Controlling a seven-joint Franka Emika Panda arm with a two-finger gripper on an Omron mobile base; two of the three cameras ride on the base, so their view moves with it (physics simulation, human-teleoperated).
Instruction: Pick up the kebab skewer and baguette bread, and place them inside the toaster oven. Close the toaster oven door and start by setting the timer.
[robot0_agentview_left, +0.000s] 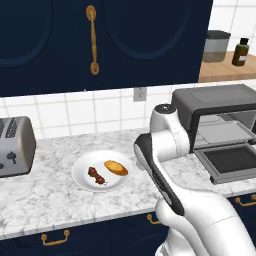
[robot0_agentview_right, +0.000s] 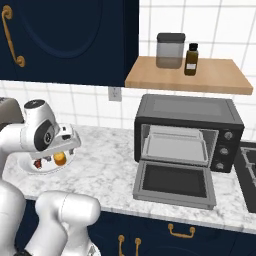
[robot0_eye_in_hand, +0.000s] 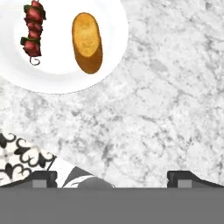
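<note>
On a white plate (robot0_agentview_left: 82, 170) on the marble counter lie the kebab skewer (robot0_agentview_left: 96, 175) and the golden baguette bread (robot0_agentview_left: 116, 168), side by side. In the hand view the skewer (robot0_eye_in_hand: 33, 30) and the baguette (robot0_eye_in_hand: 87, 41) are at the upper left. My gripper (robot0_eye_in_hand: 113, 178) hangs open over bare counter to the plate's right, holding nothing. The dark grey toaster oven (robot0_agentview_left: 220, 100) stands at the right. Its door (robot0_agentview_left: 232, 162) is folded down flat, and a tray (robot0_agentview_right: 175, 145) shows inside. From the right base view my hand hides part of the plate (robot0_agentview_right: 37, 167).
A silver two-slot toaster (robot0_agentview_left: 15, 145) sits at the counter's left end. A wooden shelf (robot0_agentview_right: 225, 75) above the oven carries a canister (robot0_agentview_right: 170, 50) and a dark bottle (robot0_agentview_right: 190, 59). Dark blue cabinets hang overhead. The counter's front edge and patterned floor (robot0_eye_in_hand: 17, 153) lie close behind my gripper.
</note>
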